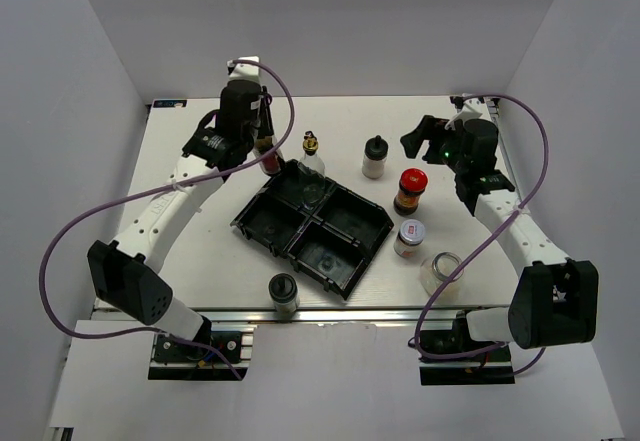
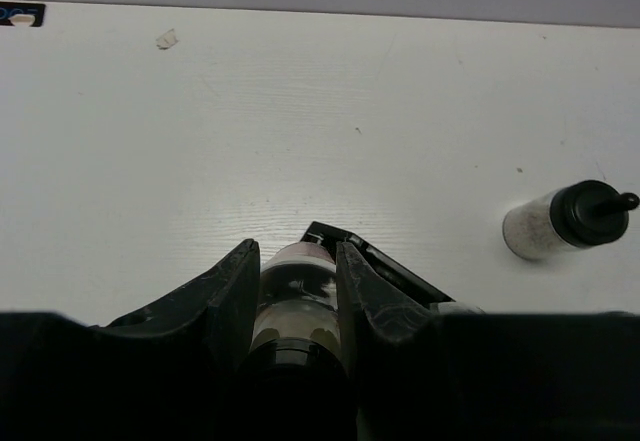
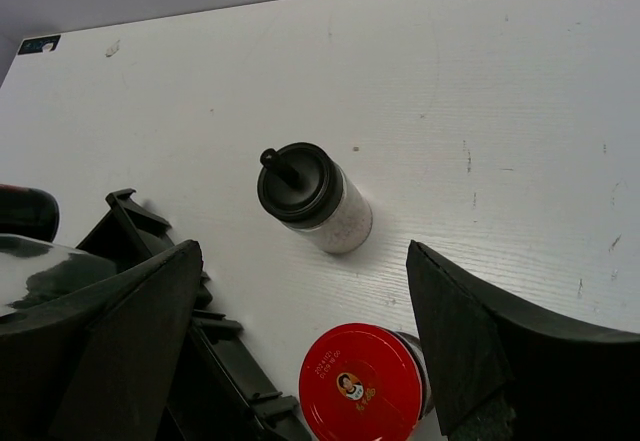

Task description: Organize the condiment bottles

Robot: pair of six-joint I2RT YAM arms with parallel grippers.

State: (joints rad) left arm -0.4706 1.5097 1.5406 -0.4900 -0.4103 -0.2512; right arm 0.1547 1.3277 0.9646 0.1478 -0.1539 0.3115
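My left gripper (image 1: 265, 147) is shut on a black-capped dark bottle (image 1: 269, 160), held at the back left corner of the black tray (image 1: 345, 251). In the left wrist view the bottle (image 2: 296, 296) sits between both fingers (image 2: 230, 291). The clear gold-spouted bottle (image 1: 312, 159) stands in the tray's back compartment. My right gripper (image 1: 419, 140) is open and empty, above the table near the black-capped white shaker (image 1: 374, 158) and the red-lidded dark jar (image 1: 410, 190). Both show in the right wrist view, the shaker (image 3: 318, 200) and the jar (image 3: 363, 383). A black-capped bottle (image 1: 284, 295) stands near the front edge.
The silver-lidded jar (image 1: 409, 238) and the wide clear jar (image 1: 440, 273) stand right of the tray. The tray's other three compartments hold nothing. The shaker also shows in the left wrist view (image 2: 560, 221), past the tray's corner (image 2: 385, 264).
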